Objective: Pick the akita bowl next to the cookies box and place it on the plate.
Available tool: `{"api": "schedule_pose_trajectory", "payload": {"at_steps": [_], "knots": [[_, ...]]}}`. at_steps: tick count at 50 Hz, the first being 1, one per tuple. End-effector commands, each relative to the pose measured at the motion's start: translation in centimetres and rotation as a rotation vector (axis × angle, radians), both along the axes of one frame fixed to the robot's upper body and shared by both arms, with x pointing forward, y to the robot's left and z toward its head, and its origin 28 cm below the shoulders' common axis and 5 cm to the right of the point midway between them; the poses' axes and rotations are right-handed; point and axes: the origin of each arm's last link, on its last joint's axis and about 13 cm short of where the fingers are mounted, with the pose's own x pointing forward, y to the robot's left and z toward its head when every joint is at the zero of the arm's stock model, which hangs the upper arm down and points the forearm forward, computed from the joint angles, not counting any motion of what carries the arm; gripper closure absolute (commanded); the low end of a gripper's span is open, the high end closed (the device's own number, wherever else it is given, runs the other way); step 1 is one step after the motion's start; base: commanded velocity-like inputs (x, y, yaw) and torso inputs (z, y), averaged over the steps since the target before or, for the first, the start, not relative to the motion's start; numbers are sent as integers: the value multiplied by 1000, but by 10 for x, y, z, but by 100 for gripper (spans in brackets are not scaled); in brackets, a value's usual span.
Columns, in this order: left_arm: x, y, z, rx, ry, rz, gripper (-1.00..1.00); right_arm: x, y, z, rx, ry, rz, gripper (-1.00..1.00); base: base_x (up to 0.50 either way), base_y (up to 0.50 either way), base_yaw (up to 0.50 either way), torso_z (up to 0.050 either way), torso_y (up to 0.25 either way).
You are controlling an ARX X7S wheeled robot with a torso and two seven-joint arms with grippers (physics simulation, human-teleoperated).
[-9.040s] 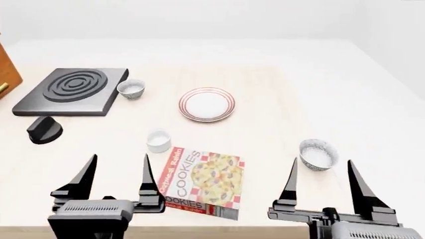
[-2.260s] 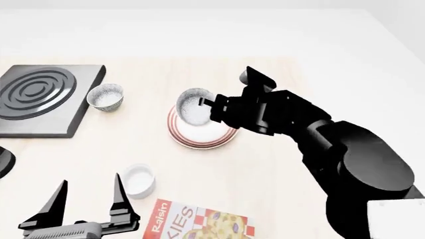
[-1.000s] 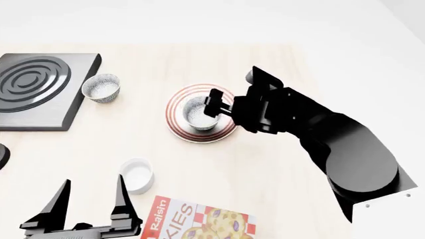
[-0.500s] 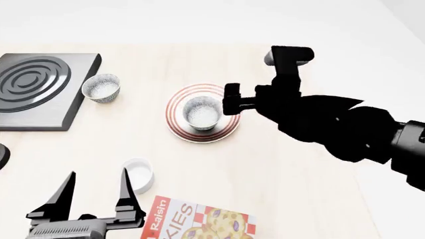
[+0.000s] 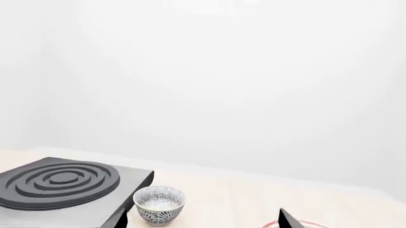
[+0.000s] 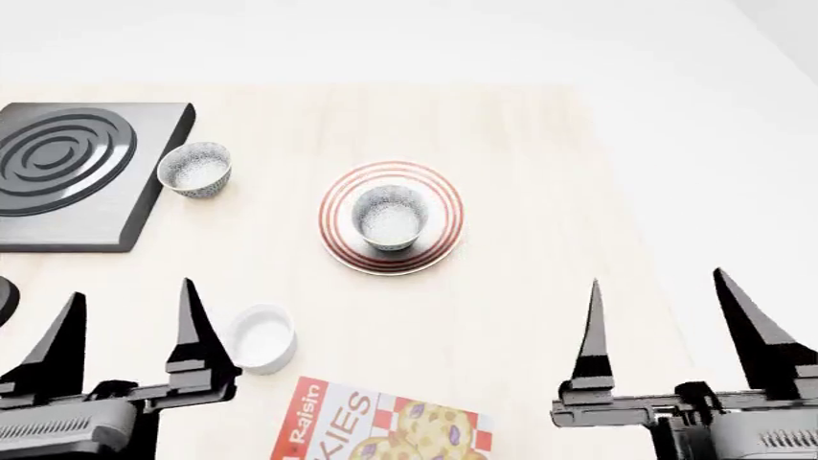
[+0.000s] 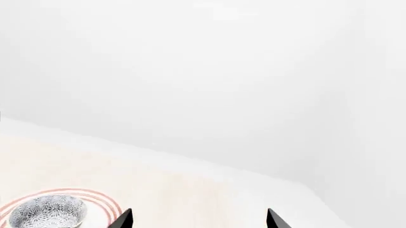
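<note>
The akita bowl (image 6: pixel 389 217) stands upright in the middle of the red-ringed plate (image 6: pixel 435 249), and shows again as the akita bowl (image 7: pixel 48 212) on the plate (image 7: pixel 113 207) in the right wrist view. The cookies box (image 6: pixel 383 426) lies at the table's near edge, partly cut off. My right gripper (image 6: pixel 671 316) is open and empty at the near right, well back from the plate. My left gripper (image 6: pixel 125 321) is open and empty at the near left. Only the fingertips (image 7: pixel 124 219) show in the right wrist view.
A second patterned bowl (image 6: pixel 194 170) stands beside the dark stove plate (image 6: pixel 77 172) at the far left, also seen as a bowl (image 5: pixel 159 203) in the left wrist view. A small white cup (image 6: pixel 261 337) sits near my left gripper. A dark knob (image 6: pixel 6 299) is at the left edge.
My right arm has let go of the akita bowl on the plate and pulled back to the near right with its jaws open. The bowl stays upright on the plate. The left gripper shifted slightly.
</note>
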Motion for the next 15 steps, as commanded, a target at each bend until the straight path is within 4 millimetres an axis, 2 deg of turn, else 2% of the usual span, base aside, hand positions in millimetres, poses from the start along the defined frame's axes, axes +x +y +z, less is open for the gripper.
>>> {"api": "schedule_pose_trajectory", "payload": {"at_steps": [1, 15], "knots": [[-3, 10, 14, -16, -117, 29, -100, -40, -10, 6, 6, -360, -43, -100, 0, 0, 0, 0, 0], [-7, 7, 17, -15, -117, 53, -100, -49, -12, 8, 1, -413, -56, -100, 0, 0, 0, 0, 0]]}}
